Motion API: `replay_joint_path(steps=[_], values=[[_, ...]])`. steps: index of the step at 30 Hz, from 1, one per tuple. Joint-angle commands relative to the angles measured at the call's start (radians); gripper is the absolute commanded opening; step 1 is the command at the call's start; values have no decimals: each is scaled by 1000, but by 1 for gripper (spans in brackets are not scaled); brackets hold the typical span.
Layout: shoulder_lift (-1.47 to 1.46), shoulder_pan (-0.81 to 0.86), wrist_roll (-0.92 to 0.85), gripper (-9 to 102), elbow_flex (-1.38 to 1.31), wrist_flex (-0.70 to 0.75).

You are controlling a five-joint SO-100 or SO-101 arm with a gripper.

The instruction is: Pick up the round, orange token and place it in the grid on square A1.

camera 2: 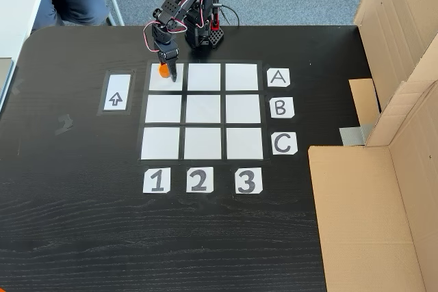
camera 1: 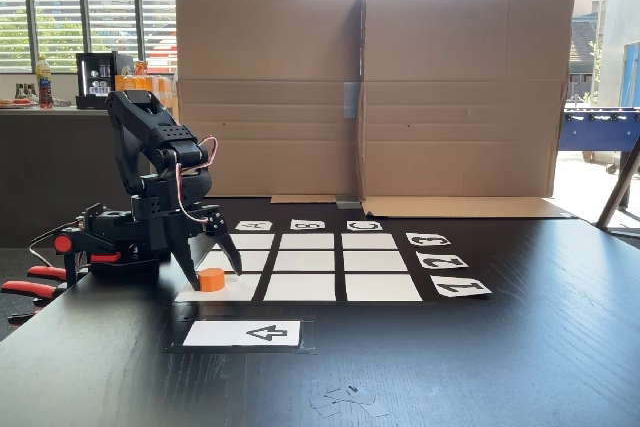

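While the gripper (camera 1: 214,269) stands over the corner of the grid (camera 2: 202,114), its jaws are spread on both sides of the orange token (camera 1: 211,280), and they have let it go. The token sits on square A1 (camera 2: 166,77), near the edge toward the robot's base. It looks like a light, stiff plastic piece with smooth sides, so I think it is best held across its round wall, low and centred.
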Motion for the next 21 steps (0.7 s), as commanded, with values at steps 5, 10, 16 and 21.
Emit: replay_joint_path(steps=[5, 10, 16, 21], values=[[71, 26, 26, 35, -146, 14], [133, 77, 44, 35, -256, 21], [273, 190, 38, 35, -367, 21], [397, 311, 31, 34, -399, 21]])
